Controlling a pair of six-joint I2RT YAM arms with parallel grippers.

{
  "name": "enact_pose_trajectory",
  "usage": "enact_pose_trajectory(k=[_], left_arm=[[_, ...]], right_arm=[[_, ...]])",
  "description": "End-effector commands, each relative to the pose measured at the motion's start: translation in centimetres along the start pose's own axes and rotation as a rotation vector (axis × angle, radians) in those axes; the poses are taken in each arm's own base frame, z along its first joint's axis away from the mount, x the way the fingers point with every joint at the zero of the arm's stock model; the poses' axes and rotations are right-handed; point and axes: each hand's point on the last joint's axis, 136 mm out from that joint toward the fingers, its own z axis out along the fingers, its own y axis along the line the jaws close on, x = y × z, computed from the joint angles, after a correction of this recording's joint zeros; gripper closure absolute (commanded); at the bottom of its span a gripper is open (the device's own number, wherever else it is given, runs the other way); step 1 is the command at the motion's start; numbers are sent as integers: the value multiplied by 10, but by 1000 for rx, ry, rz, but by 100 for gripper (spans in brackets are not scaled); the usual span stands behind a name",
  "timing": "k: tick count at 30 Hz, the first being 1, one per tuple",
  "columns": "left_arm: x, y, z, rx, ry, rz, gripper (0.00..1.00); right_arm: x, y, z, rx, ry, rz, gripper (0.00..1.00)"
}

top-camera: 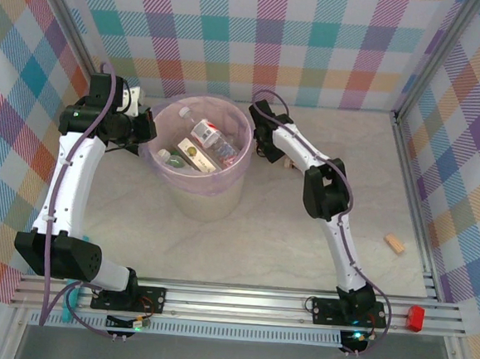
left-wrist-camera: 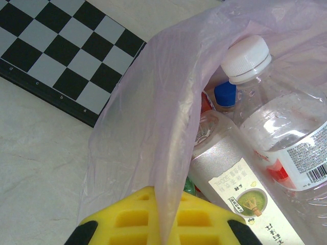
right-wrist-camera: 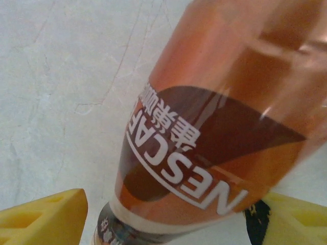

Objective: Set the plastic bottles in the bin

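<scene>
Left claw [left-wrist-camera: 166,217] pinched shut on lilac liner [left-wrist-camera: 148,117] at bin [top-camera: 213,198] left rim; right claw [right-wrist-camera: 163,219] spread wide astride orange bottle [right-wrist-camera: 219,122] beside bin.

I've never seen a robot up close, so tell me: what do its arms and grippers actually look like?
The left arm and right arm are slim white tubes linked by chunky black joints, mounted on a silver rail. A thin lilac cable trails along each. A small green light glows at each base. The fingers are bright yellow blocks with moulded hollows.
</scene>
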Motion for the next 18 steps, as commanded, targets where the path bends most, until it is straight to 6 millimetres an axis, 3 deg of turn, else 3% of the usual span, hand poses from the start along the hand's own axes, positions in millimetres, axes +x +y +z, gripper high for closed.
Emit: enact_pose_trajectory(k=[1, 5, 13, 18], left_arm=[[3, -11, -13, 67, -9, -13, 100], [2, -11, -16, 66, -13, -8, 100], [2, -12, -16, 70, -14, -12, 100], [2, -12, -17, 70, -16, -12, 100]], right_arm=[[5, -6, 10, 29, 34, 47, 22], [9, -13, 20, 54, 43, 47, 30], [0, -13, 7, 55, 12, -27, 61], [-7, -8, -8, 29, 13, -75, 65]])
